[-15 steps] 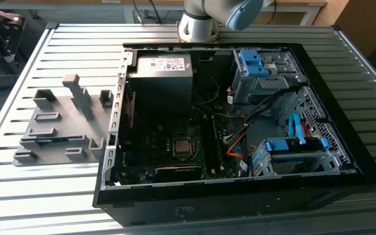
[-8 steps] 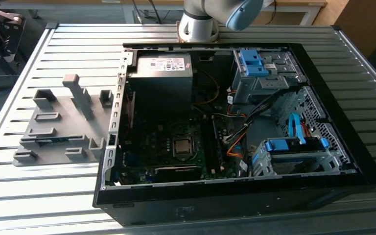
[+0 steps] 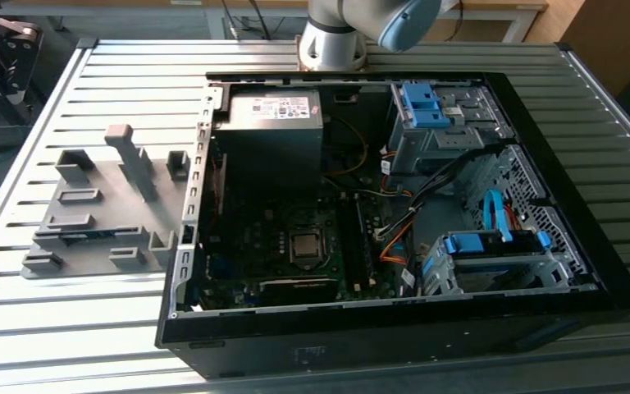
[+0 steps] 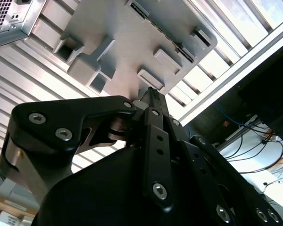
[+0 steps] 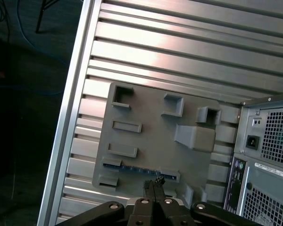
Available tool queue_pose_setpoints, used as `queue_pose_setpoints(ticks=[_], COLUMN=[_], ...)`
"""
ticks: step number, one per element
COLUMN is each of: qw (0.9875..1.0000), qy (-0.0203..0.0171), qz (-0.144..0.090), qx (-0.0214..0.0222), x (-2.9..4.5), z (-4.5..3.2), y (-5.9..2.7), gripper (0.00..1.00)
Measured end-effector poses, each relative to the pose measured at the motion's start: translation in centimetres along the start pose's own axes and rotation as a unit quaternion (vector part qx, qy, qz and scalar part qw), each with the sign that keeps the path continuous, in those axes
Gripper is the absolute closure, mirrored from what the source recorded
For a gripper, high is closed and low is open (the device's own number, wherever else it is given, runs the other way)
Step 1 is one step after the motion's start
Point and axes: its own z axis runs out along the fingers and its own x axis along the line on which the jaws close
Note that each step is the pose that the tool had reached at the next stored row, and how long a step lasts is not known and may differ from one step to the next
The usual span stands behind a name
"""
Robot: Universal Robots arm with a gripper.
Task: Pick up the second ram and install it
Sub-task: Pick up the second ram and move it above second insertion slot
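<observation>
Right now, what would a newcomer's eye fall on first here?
The open computer case with its bright blue clips dominates the slatted metal table in the exterior view. On the exterior view's left sits a grey holder, where a slim blue stick lies; the shut claw hangs close to it in the first wrist view.

You've got slotted holder (image 3: 96, 217) on table (image 3: 129, 82), at the exterior view's left of PC case (image 3: 403, 328); 2nd ram (image 5: 141, 170) in holder
</observation>
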Motion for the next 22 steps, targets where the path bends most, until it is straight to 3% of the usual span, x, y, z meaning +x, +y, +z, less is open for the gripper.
queue_pose_setpoints(ticks=[22], qw=[0.9999], qy=[0.0005], qz=[-0.012], qx=[-0.0001], x=[0.0], z=[0.0], y=[0.0], gripper=[0.89])
